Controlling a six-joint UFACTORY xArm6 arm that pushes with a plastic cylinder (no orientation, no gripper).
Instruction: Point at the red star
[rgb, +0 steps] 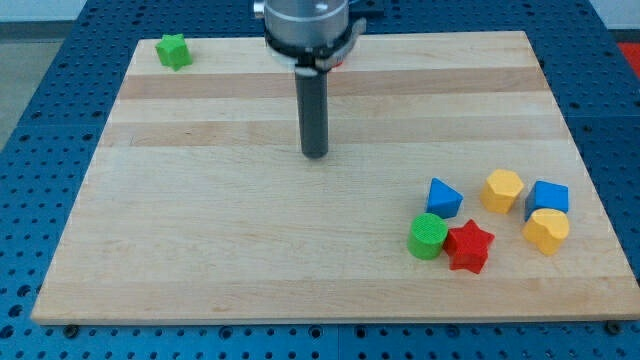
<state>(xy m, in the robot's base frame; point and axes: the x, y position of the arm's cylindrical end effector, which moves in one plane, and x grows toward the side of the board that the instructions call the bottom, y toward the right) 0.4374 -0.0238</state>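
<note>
- Because the task is only to point, my tip (315, 155) stands clear of every block, resting on bare wood in the upper middle of the counter (200, 250), with nothing touching it.
- There are no fingers on this arm (just a straight dark rod), so nothing is wide, narrow or held; the tip is simply free.
- The red star (469, 246) lies well apart from the tip, toward the view's bottom right, near the counter's lower edge.
- Taking the red star as landmark: a green cylinder (428, 236) touches it on the view's left, a blue triangular block (444, 197) sits just above it, and a yellow hexagonal block (503, 190) lies up and to the view's right.
- Farther to the star's right sit a blue block (549, 197) (its shape is hard to make out) and, just below that one, a yellow block (546, 230), heart-like in outline; these two appear to touch.
- A green star-like block (173, 50) sits alone, far up and to the view's left of the red star, at the counter's top corner.
- The star's lower side faces open wood, so I judge that approach the least likely to nudge its close neighbours.
</note>
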